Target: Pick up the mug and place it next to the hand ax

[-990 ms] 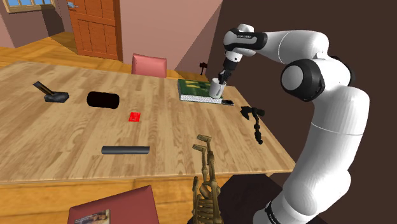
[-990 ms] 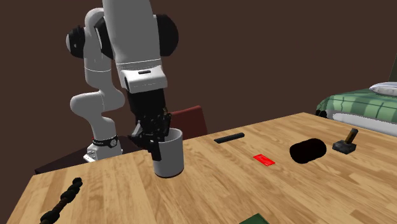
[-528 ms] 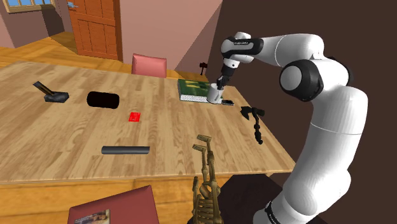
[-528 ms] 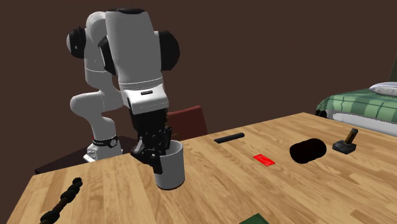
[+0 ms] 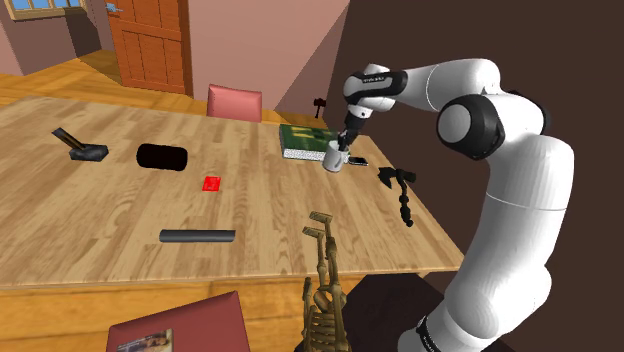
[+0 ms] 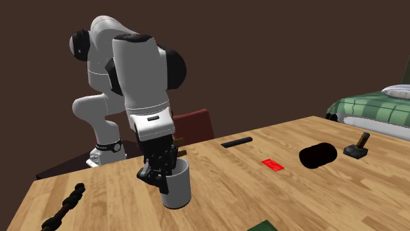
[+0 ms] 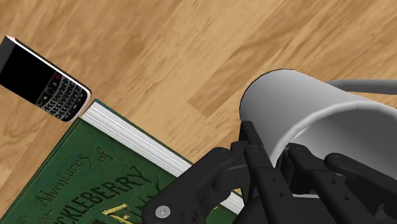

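On table (image 5: 120,215), shoulder view, left to right: one hammer (image 5: 80,148), one black cylinder (image 5: 163,157), one red card (image 5: 211,183), one dark rod (image 5: 197,236), one green book (image 5: 303,138), one white mug (image 5: 336,157), one phone (image 5: 357,160), one ax (image 5: 396,178) with a knobbly black handle. One brass object (image 5: 322,290) overhangs the near edge. Two reddish chairs: far chair (image 5: 234,102), near chair (image 5: 200,318). One gripper (image 5: 345,140), its fingers pinching the mug wall, one inside, one outside. Mug is upright at the book's corner, just beside the phone; ax lies near it on that view's right, apart. Cannot tell if the mug touches the table. Wrist view: book cover reads "Adventures of" and "CKLEBERRY", the rest cut off. Phone keys are too small to read.
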Robot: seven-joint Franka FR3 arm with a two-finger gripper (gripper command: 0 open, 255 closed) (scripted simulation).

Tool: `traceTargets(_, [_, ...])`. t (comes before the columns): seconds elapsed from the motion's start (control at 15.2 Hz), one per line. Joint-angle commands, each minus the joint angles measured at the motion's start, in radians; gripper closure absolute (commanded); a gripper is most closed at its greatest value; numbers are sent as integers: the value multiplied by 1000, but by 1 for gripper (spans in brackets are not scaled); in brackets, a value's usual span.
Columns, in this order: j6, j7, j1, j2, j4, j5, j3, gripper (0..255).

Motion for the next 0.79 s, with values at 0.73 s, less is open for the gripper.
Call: traceTargets(0.73, [123, -22, -2, 51, -73, 20, 8, 255])
